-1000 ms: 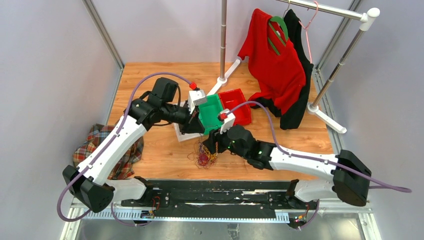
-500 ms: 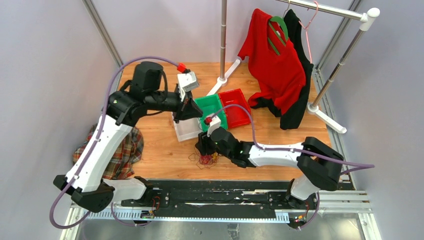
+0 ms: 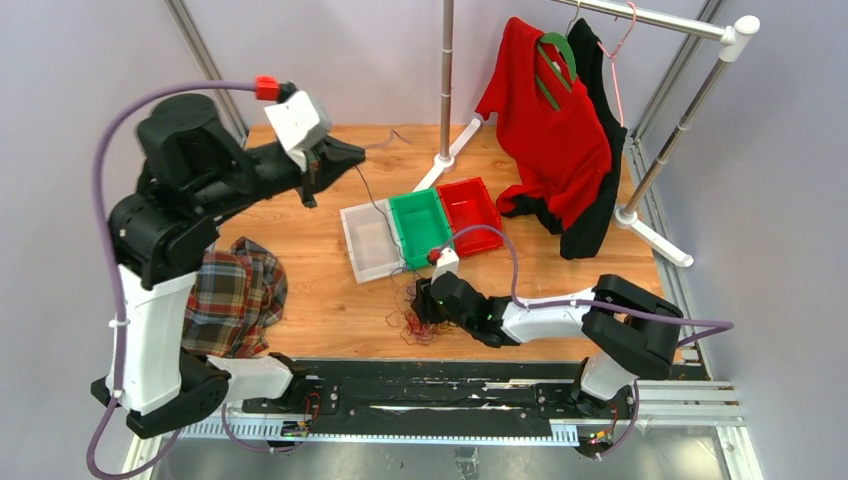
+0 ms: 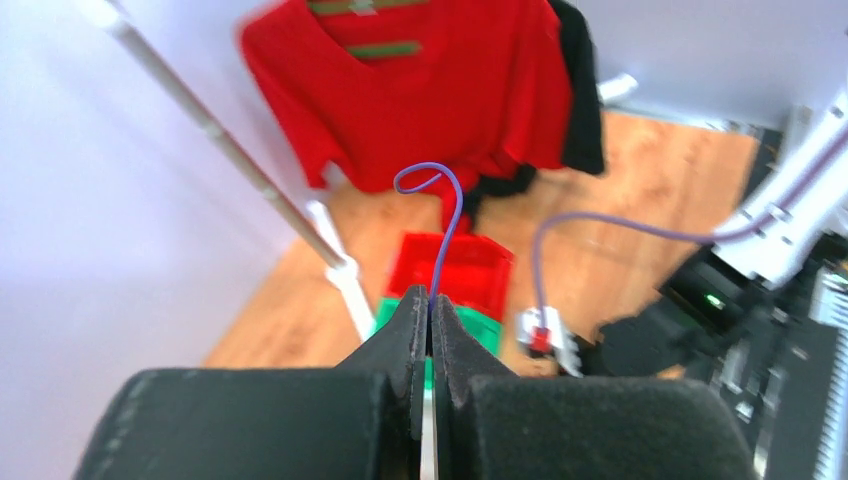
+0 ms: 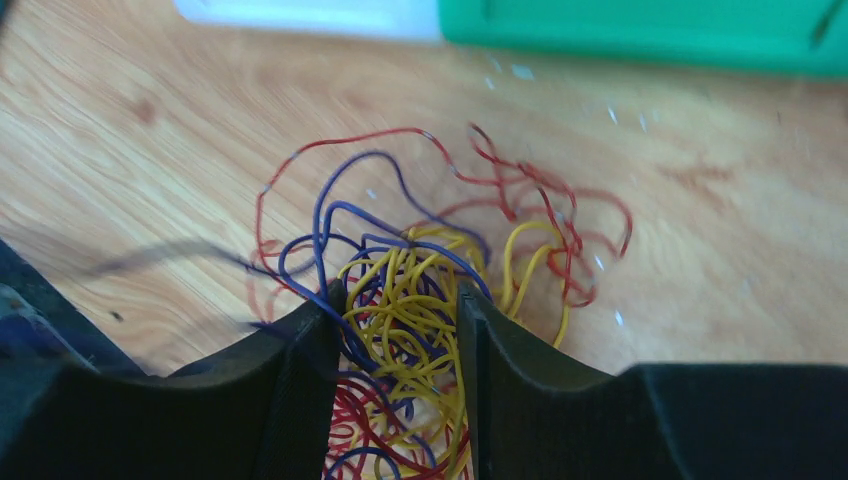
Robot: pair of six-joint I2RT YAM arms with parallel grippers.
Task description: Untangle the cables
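The cables are a tangle (image 3: pixel 408 322) of thin yellow, dark purple and red strands on the wooden table, near its front edge. In the right wrist view the tangle (image 5: pixel 405 290) fills the space between my fingers. My right gripper (image 3: pixel 422 302) sits low on the tangle, its jaws closed in on the wad of strands (image 5: pixel 398 300). My left gripper (image 3: pixel 340 158) is raised high at the back left, shut on one purple strand (image 3: pixel 382 215) that runs down to the tangle. In the left wrist view that strand (image 4: pixel 447 225) curls up out of the closed fingertips of the left gripper (image 4: pixel 430 295).
Three bins stand side by side behind the tangle: clear (image 3: pixel 368 240), green (image 3: pixel 420 225), red (image 3: pixel 470 208). A plaid cloth (image 3: pixel 230 295) lies at the left. A garment rack with a red shirt (image 3: pixel 550 110) and a pink hanger (image 3: pixel 620 40) stands at the back right.
My left arm has risen and swung back to the left, drawing the purple strand out of the tangle. My right gripper has come down onto the tangle.
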